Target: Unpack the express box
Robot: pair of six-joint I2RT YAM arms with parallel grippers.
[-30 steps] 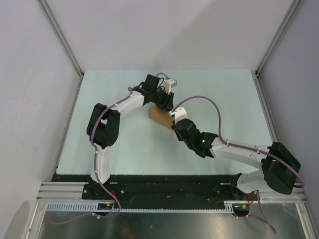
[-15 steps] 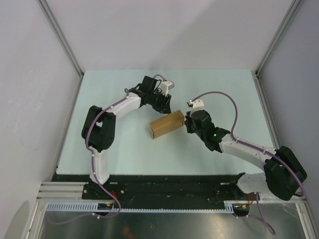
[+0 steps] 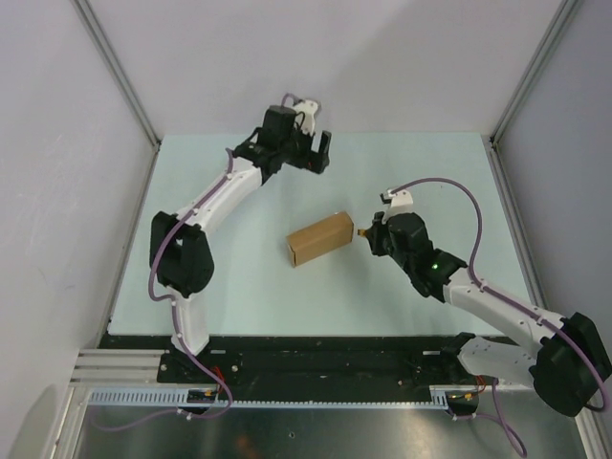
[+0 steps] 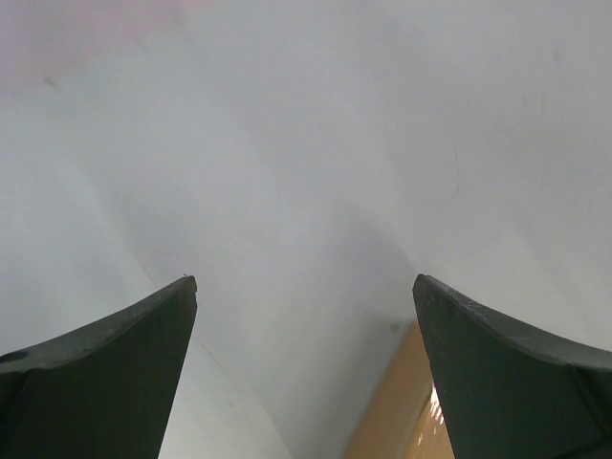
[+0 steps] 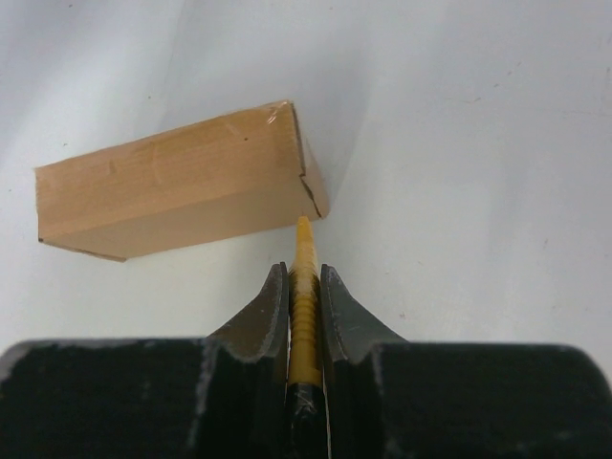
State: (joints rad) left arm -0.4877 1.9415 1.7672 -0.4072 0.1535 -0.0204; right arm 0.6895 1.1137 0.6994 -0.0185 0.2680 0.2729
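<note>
Box closed on the table, blade at its end

Cardboard is all I can see of the express box [image 3: 320, 239]: it lies on its side near the middle of the pale table [image 3: 430, 172], angled, flaps closed, so whatever is inside stays hidden.

To its right, the right arm reaches in low with its elbow stretched back toward the near corner. The right gripper [image 5: 304, 273] is pinched tight on a slim yellow utility knife [image 5: 304, 251]. The knife's tip is right at the seam on the box's end, though I can't tell whether it touches.

The left arm stretches up toward the far edge, well apart from the box. The left gripper [image 4: 304, 281] has its jaws spread wide with nothing between them.
</note>
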